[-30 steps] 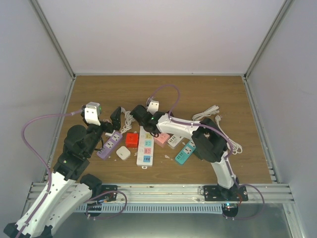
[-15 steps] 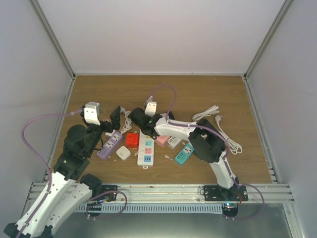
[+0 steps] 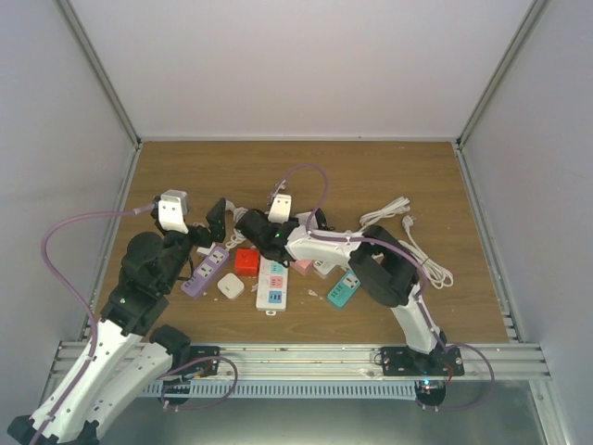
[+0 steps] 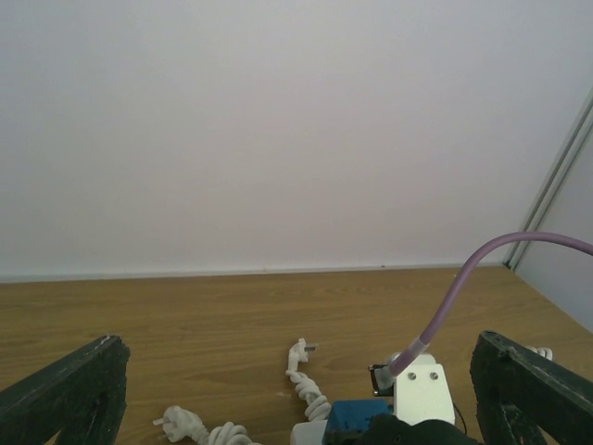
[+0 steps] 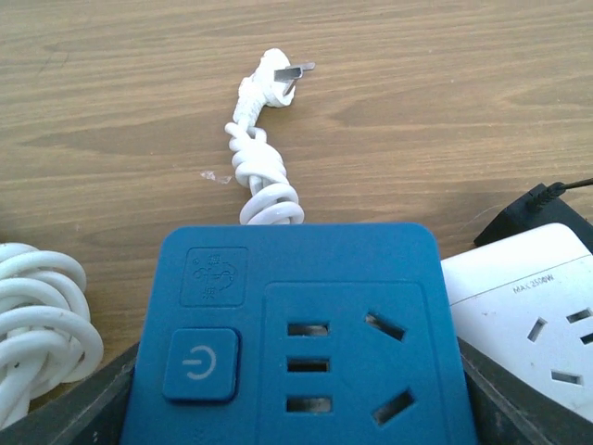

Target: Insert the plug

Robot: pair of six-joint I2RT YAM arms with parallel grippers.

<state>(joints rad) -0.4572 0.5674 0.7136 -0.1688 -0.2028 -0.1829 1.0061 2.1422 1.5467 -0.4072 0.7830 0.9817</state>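
Observation:
A white plug (image 5: 274, 78) on a coiled white cord lies flat on the wooden table, prongs pointing right; the left wrist view shows the plug (image 4: 302, 356) too. My right gripper (image 5: 298, 375) is shut on a blue power strip (image 5: 301, 334), socket face up, just short of the plug. From the left, my left gripper (image 4: 298, 348) stands wide open with nothing between its fingers and looks at the plug and the blue power strip (image 4: 357, 419). Seen from above, my right gripper (image 3: 252, 225) and left gripper (image 3: 217, 222) are close together at mid-table.
Near the arms lie a purple strip (image 3: 205, 271), a red cube socket (image 3: 246, 261), a long white strip (image 3: 273, 283) and a teal strip (image 3: 345, 287). Loose white cables (image 3: 408, 236) lie at the right. A white socket block (image 5: 528, 315) sits beside the blue strip.
My right arm has barely moved, its gripper still near the left gripper. The left arm has stayed put.

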